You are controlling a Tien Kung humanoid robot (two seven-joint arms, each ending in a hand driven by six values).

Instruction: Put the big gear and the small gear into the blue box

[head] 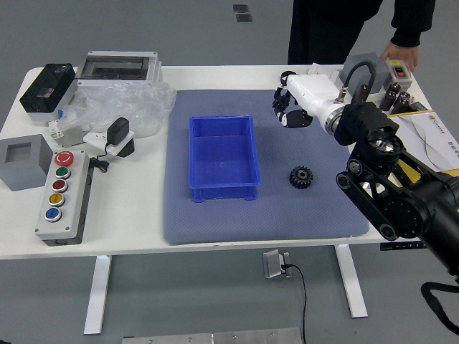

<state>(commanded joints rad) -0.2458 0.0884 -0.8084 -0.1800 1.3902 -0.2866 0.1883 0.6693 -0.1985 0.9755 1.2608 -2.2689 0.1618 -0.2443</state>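
1. The blue box (224,193) sits on the mat (208,223), left of the right hand (310,93).
2. The right hand is over the mat; whether it is clamped on anything, one cannot tell.
3. A gear (301,177) lies on the mat, apart from the hand, on its near side.
4. White surface (129,229): button panel (60,229), plastic bag (133,104) at left.
5. A person's hand (403,55) rests at the far right.

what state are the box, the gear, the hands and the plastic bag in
blue box, upright, open at the top, nothing in it
black gear, lying flat on the mat, outside the box
right hand, over the mat; cannot tell if it holds anything
person's hand, at the table's far right corner
clear plastic bag, crumpled
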